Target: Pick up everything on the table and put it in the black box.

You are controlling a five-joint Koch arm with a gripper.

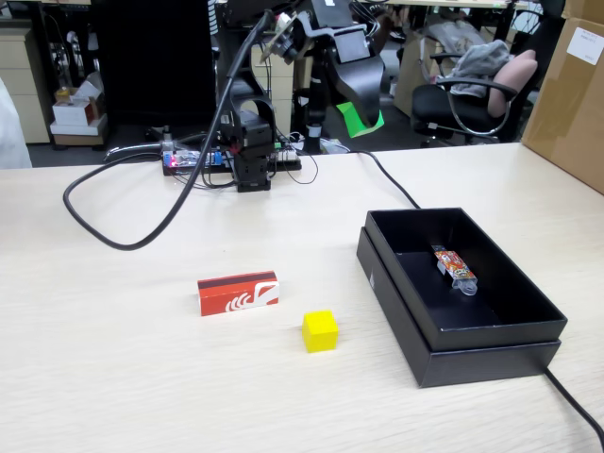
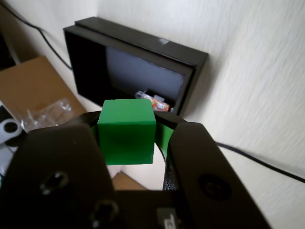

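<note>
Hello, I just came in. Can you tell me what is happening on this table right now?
A small robot arm is clearing the table into the black box. Its gripper is raised in the air, shut on a green cube. A red box and a yellow cube lie on the table, beside the black box, not yet picked up. Inside the black box lies only a small colourful packet.

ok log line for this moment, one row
tool: shut on green cube, raised | black box: packet only | table: red box, yellow cube
</note>
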